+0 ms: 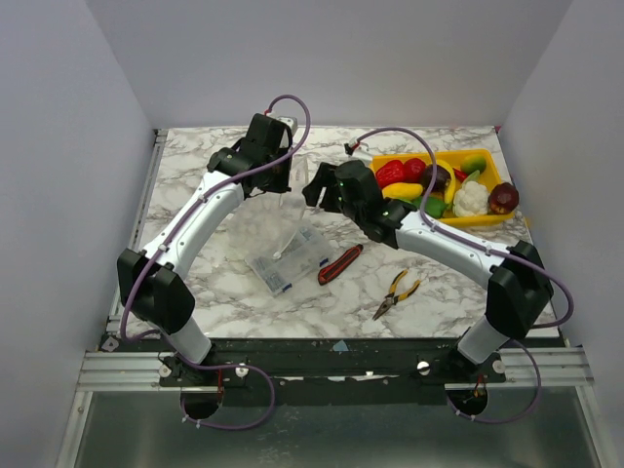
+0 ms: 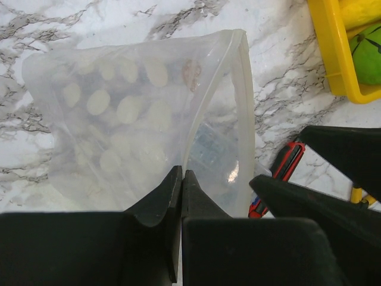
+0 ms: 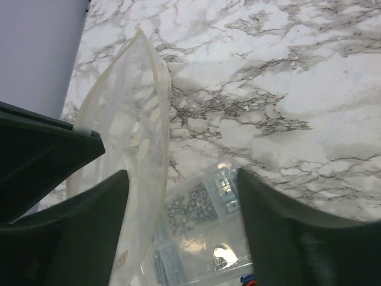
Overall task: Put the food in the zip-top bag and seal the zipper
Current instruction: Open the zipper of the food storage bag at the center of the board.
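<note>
The clear zip-top bag [image 1: 276, 222] hangs lifted over the table's middle and holds pale round food slices. My left gripper [image 2: 182, 173] is shut on the bag's mouth edge; it also shows in the top view [image 1: 281, 181]. The zipper [image 2: 243, 113] runs down the bag's right side, with the mouth partly open. My right gripper [image 3: 181, 185] is open and empty just right of the bag [image 3: 134, 125], its left finger next to the mouth edge; it shows in the top view [image 1: 315, 187]. Other food lies in the yellow tray [image 1: 487, 218]: a red piece [image 1: 390, 173], cauliflower [image 1: 470, 198], a maroon piece [image 1: 504, 198], a green piece [image 2: 369, 52].
A clear compartment box [image 1: 289, 261] of screws lies under the bag, seen in the right wrist view [image 3: 208, 238]. A red-and-black tool [image 1: 339, 263] and yellow-handled pliers [image 1: 395, 292] lie to its right. The tray [image 2: 333, 53] stands at the back right.
</note>
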`<state>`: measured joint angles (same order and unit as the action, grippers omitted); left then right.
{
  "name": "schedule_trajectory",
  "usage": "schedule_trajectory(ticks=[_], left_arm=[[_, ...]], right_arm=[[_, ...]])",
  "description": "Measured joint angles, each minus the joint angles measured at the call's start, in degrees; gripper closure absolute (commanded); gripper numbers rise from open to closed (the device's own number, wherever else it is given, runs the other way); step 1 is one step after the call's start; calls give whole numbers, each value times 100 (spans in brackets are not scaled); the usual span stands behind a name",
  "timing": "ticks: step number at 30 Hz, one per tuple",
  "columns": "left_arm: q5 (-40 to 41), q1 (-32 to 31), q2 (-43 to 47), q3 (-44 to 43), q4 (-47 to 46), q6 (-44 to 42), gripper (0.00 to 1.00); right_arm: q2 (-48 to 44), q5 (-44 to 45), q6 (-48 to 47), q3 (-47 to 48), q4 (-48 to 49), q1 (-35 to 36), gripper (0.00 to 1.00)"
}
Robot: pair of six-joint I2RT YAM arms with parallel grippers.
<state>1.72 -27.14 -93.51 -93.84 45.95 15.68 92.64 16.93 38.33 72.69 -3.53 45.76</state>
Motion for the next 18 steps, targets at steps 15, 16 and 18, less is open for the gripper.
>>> schedule_trajectory(ticks=[15,16,18], left_arm=[[-238,0,-4,0,0,-13,96],[-245,0,-7,0,0,-13,93],[-245,0,-13,0,0,-24,88]], right_arm=[[586,48,387,-15,695,0,73],[737,76,577,57,651,0,85],[793,79,645,72,627,0,99]])
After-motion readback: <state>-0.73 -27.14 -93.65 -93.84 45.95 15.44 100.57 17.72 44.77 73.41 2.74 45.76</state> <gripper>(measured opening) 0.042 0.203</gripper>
